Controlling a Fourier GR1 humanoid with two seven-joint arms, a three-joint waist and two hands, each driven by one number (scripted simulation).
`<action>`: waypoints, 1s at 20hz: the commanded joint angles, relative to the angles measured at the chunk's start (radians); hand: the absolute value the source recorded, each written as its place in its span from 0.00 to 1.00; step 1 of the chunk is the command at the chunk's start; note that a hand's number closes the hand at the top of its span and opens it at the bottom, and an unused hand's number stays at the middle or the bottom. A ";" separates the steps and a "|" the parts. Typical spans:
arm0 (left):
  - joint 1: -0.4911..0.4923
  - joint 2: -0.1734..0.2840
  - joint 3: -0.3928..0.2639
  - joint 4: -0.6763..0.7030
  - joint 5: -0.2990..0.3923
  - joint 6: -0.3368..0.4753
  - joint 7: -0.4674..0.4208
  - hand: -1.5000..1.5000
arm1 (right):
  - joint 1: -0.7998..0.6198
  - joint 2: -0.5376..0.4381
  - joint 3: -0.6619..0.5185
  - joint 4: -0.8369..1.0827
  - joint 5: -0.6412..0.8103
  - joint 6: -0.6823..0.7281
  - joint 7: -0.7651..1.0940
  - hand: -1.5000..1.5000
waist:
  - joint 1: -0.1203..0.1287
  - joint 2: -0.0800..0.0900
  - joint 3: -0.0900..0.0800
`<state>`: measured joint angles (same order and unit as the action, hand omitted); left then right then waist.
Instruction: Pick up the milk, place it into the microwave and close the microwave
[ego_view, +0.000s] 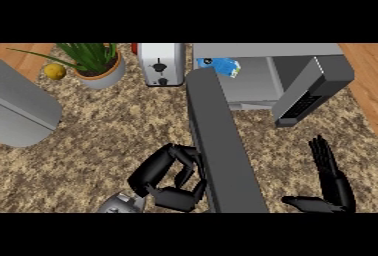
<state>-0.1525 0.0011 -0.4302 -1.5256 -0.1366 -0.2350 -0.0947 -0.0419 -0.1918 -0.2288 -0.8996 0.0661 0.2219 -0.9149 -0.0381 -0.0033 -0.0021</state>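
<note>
Fingers of the left hand (168, 177) are clenched on nothing and those of the right hand (334, 176) are straight and released, while the blue and white milk carton (219, 66) already appears to sit inside the grey box microwave (255, 85).

Milk shows at the far left of the cavity, partly hidden by a long grey bar (220, 150) running from near to far; I cannot tell whether anything grips it. By its look, the carton should be light, with thin smooth walls that dent if squeezed, so the 2 broad flat sides at mid-height suit a hold best. Swung open toward me, the dark grey microwave door (314, 90) looks stiff and hinged, best pushed flat near its free edge. The right hand rests near the right edge, fingers up.
</note>
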 joint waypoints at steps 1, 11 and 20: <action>-0.141 -0.001 -0.083 0.242 0.001 0.123 -0.036 1.00 | 0.094 -0.024 0.030 -0.156 -0.010 0.059 0.004 0.00 | -0.008 0.005 0.000; -0.279 -0.001 -0.295 0.577 0.197 0.472 -0.353 1.00 | 0.217 -0.084 0.063 -0.453 -0.151 0.212 0.092 0.00 | -0.033 0.011 -0.002; -0.413 -0.001 -0.451 0.670 0.429 0.588 -0.319 1.00 | 0.237 -0.126 0.106 -0.650 -0.228 0.242 0.215 0.00 | -0.104 0.025 -0.003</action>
<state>-0.4994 0.0053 -0.8233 -0.9059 0.2016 0.3184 -0.4477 0.1876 -0.2908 -0.1326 -1.4963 -0.1434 0.4090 -0.7048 -0.1173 0.0141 -0.0055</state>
